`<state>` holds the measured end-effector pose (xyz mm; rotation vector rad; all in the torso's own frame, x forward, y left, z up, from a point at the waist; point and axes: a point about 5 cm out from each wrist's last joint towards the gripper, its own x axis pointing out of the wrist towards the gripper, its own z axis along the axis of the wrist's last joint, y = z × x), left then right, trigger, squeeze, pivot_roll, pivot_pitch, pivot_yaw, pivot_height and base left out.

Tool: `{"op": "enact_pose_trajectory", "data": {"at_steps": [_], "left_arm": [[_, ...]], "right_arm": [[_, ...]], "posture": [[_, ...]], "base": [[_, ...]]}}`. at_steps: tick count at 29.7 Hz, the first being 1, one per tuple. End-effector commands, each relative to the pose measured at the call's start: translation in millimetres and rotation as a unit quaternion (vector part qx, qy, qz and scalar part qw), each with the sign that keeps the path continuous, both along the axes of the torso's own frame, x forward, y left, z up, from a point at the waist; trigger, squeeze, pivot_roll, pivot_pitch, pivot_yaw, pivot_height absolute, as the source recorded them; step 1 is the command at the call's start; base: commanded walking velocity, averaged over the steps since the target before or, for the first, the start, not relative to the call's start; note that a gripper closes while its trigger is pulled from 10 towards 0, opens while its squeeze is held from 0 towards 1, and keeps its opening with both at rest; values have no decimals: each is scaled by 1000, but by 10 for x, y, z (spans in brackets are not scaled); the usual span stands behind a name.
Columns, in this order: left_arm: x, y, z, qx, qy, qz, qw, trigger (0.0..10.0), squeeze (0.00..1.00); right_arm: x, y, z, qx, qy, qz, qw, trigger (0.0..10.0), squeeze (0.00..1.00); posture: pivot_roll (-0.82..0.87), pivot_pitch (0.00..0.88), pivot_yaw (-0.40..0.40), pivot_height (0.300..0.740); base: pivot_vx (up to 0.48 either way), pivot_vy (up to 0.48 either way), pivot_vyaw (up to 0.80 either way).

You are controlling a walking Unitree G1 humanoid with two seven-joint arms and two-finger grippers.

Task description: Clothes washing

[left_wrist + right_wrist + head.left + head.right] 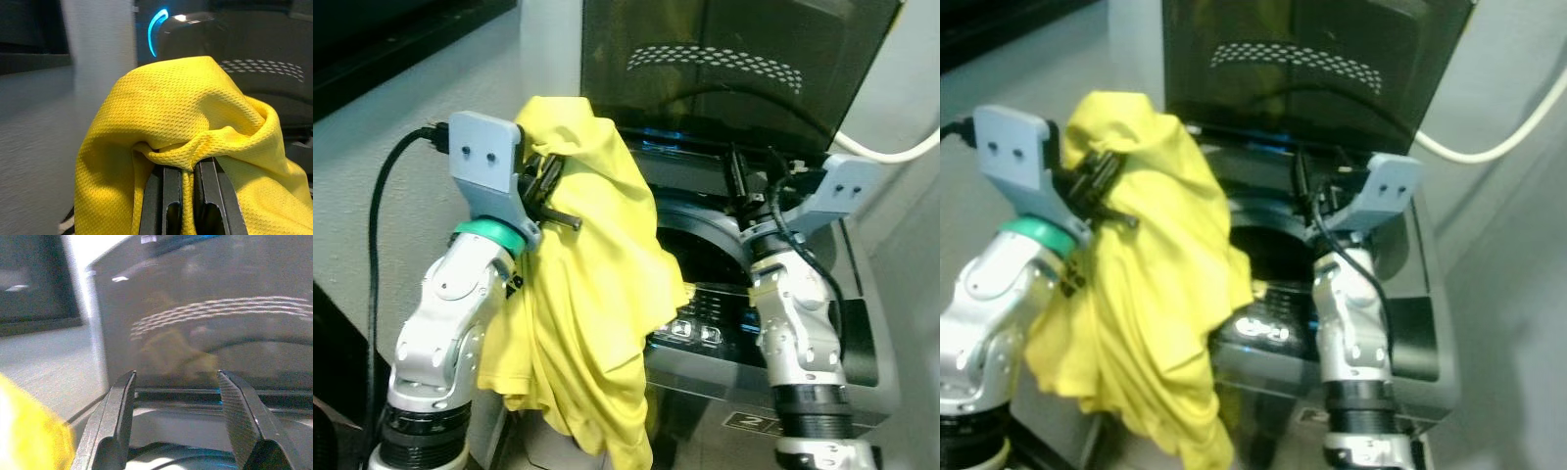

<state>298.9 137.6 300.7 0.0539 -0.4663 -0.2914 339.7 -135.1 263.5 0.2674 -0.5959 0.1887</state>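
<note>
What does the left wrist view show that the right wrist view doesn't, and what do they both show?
Left wrist view: the left gripper pinches a fold of the yellow shirt between its fingers, with a glowing blue arc on the washing machine behind.

Right wrist view: the right gripper is spread apart, empty, with the rim of the drum opening below it and a faint yellow reflection in the lid.

Both: the raised dark lid with its dotted pattern, the pale wall beside the machine, and some of the shirt.
</note>
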Motion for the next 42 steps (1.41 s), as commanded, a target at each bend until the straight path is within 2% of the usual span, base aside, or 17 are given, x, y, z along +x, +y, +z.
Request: {"op": "enact_pose_trajectory", "data": {"at_steps": [1,8,13,16,18,24,25,26,29,30,32,34,35,36,37,40,42], "left_arm": [[-18,-9,8,-1,-6,-2,1000,10000,0],[-12,-30,10,11,-12,-12,1000,10000,0],[170,-73,157,81,-74,0,994,10000,0],[216,-84,198,86,-82,-2,993,10000,0],[486,-148,396,110,-112,-14,988,10000,0],[692,-238,697,148,-166,3,975,10000,0],[713,-316,845,181,-205,18,962,10000,0],[713,-316,845,181,-205,18,962,10000,0],[650,-530,1188,272,-324,74,903,10000,0],[650,-530,1188,272,-324,74,903,10000,0],[617,-634,1294,287,-370,90,879,10000,0],[618,-669,1301,293,-377,92,874,10000,0],[693,-705,1240,280,-332,61,899,10000,0],[839,-748,1031,256,-223,-14,941,10000,0],[939,-819,726,227,-111,-118,960,10000,0],[966,-881,513,201,-44,-196,959,10000,0],[970,-931,234,197,29,-276,940,10000,0]], "right_arm": [[-1,-34,-18,-2,4,-6,1000,10000,0],[-1,-29,-13,-3,3,-6,1000,10000,0],[-22,68,58,-44,-23,4,999,10000,0],[-29,95,83,-51,-30,7,998,10000,0],[-55,75,395,-50,-89,-19,995,10000,0],[-171,-116,770,-61,-168,-100,979,10000,0],[-248,-201,892,-76,-199,-140,967,10000,0],[-248,-201,892,-76,-199,-140,967,10000,0],[-419,-372,1082,-93,-251,-209,941,10000,0],[-419,-372,1082,-93,-251,-209,941,10000,0],[-460,-432,1092,-96,-256,-231,934,10000,0],[-466,-445,1087,-97,-254,-234,933,10000,0],[-457,-453,1059,-96,-247,-236,935,10000,0],[-444,-434,1009,-96,-236,-230,939,10000,0],[-431,-399,947,-98,-225,-223,944,10000,0],[-426,-374,906,-99,-217,-218,946,10000,0],[-424,-324,842,-103,-206,-207,951,10000,0]], "posture": [[93,0,-2,740],[94,0,-2,740],[92,8,-2,740],[88,15,1,740],[50,43,21,740],[-5,83,44,740],[-26,99,52,740],[-26,99,52,740],[-45,117,65,740],[-45,117,65,740],[-64,140,73,740],[-65,146,73,740],[-65,154,73,740],[-71,171,79,740],[-75,177,81,740],[-78,181,82,740],[-77,191,86,740]], "base": [[0,0,0],[0,0,0],[0,0,0],[0,0,0],[0,0,0],[0,0,0],[0,0,0],[0,0,0],[0,0,0],[0,0,0],[0,0,0],[0,0,0],[0,0,0],[0,0,0],[0,0,0],[0,0,0],[0,0,0]]}}
